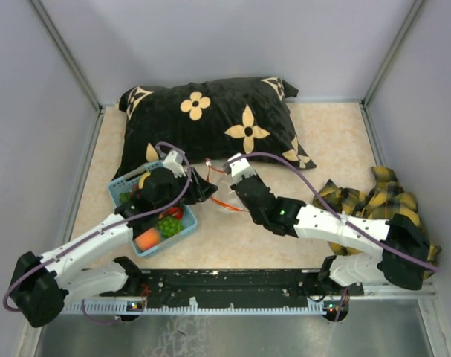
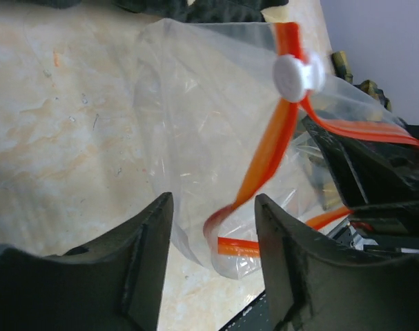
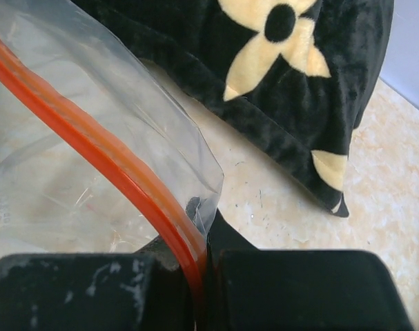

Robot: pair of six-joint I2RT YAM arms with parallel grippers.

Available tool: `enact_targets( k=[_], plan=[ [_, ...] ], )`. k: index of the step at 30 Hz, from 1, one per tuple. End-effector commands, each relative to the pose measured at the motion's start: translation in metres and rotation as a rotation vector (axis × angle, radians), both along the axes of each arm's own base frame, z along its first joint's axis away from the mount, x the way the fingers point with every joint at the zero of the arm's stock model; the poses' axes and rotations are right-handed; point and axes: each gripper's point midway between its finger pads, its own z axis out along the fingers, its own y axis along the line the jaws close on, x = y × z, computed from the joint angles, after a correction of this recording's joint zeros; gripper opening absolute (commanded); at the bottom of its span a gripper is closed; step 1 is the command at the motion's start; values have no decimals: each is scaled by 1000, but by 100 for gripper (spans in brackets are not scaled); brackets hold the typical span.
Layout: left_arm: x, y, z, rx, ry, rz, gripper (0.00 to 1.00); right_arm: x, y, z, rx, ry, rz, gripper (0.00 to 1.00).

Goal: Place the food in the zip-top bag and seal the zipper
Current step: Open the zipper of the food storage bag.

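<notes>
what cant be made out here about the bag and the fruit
Top view: the left gripper and its arm cover part of the basket, so the food cannot be counted.
Top view: the zip-top bag is too small to show its contents.
Right wrist view: the right gripper hides the zipper end; the frame edge cuts the bag.

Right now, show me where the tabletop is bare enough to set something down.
Bare: right rear, between the pillow and the plaid cloth; left of the basket, along the wall. Crowded: centre, around the bag.
</notes>
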Motion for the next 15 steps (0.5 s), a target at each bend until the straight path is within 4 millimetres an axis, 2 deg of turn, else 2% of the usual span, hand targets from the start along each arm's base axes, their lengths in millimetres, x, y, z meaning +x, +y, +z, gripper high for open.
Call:
enact_targets(
  k=[1, 11, 15],
  plan=[
    [-6, 12, 26, 16, -48, 4, 60, 9, 9, 20, 50, -30, -25, 1],
    [-33, 75, 19, 157, 69, 182, 72, 11, 12, 16, 27, -24, -24, 1],
    [-46, 96, 11, 183, 144, 255, 81, 12, 13, 14, 23, -22, -17, 1]
  ],
)
